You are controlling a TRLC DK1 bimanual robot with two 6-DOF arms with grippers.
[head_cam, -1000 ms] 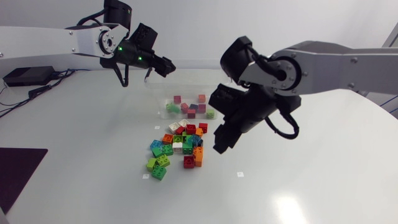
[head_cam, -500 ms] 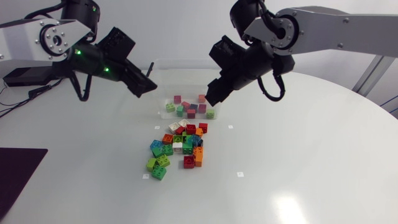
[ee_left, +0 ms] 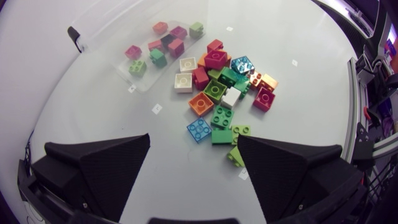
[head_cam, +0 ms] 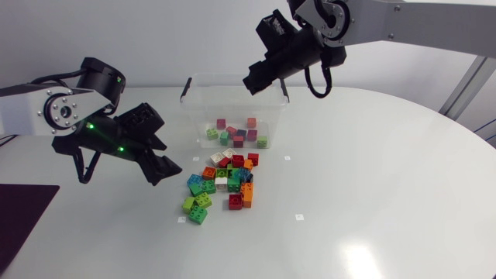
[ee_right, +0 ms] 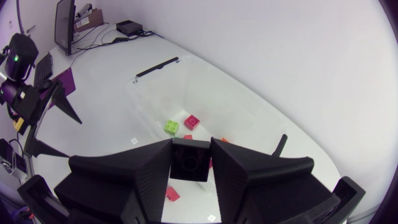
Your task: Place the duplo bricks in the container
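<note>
Right jaws raised black brick point(ee_right: 189, 160) above rim of container point(head_cam: 232, 76).

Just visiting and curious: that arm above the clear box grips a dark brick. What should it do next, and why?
Probably just let go: the right gripper is shut on a black brick and hangs over the clear box, where other bricks already lie.

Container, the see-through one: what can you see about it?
The container is a clear plastic box, open-topped, with a black handle at each end. It stands upright on the white table beyond the loose pile. Pink, green, red and dark duplo bricks lie on its floor. The right gripper, holding a black brick, hangs over its opening.
</note>
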